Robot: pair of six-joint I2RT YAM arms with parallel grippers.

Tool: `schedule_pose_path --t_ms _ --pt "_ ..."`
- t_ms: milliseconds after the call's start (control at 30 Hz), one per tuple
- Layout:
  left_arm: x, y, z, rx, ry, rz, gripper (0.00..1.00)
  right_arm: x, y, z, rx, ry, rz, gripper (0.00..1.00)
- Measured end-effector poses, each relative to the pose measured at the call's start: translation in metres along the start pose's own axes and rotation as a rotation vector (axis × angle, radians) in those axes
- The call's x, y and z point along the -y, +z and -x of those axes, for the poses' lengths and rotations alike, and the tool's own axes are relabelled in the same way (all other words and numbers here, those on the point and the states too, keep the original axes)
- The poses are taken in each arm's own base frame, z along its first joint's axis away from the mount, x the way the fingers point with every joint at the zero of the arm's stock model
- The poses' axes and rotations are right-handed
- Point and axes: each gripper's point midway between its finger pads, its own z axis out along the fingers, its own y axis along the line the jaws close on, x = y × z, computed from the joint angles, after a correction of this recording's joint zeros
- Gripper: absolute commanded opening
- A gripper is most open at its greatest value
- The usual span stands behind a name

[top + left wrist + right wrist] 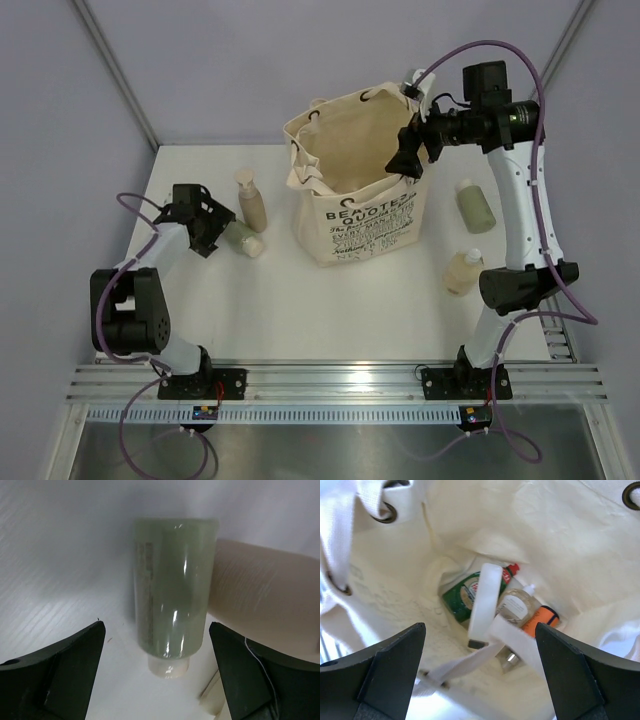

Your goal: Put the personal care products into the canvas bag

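The cream canvas bag [365, 225] stands open mid-table. My right gripper [408, 155] hangs over its right rim, open [480, 627] and holding nothing. Down inside the bag [560, 540] lie a green bottle with a red cap [462, 594], a white tube [486, 592], a clear bottle [516, 606] and an orange-capped one [543, 620]. On the left, my left gripper [215, 228] is open [156, 630] astride a sage-green bottle [170, 605] lying on the table, its fingers clear of it. A beige pump bottle [253, 205] stands right beside it.
Another sage-green bottle [476, 205] and an amber-cream bottle [464, 271] lie on the table right of the bag, near my right arm. The beige bottle [260, 600] sits close against the right finger in the left wrist view. Grey walls enclose the table.
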Motion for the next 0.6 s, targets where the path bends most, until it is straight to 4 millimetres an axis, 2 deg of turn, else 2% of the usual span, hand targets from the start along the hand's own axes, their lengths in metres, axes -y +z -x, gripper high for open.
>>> schedule_pose_path --t_ms 133,300,400,600 --pt "0.021 0.025 0.017 -0.023 0.002 0.001 0.89 -0.008 -0.017 0.0 0.05 0.05 0.032 0.99" --pt "0.032 0.038 0.027 -0.042 0.012 0.029 0.88 -0.016 -0.036 -0.006 0.081 0.094 0.044 1.0" --pt "0.027 0.048 0.024 -0.077 0.02 0.079 0.88 -0.018 -0.05 -0.007 0.107 0.126 0.039 0.99" --pt "-0.002 0.066 0.004 -0.154 0.03 0.193 0.87 -0.007 -0.073 -0.009 0.158 0.195 0.014 0.99"
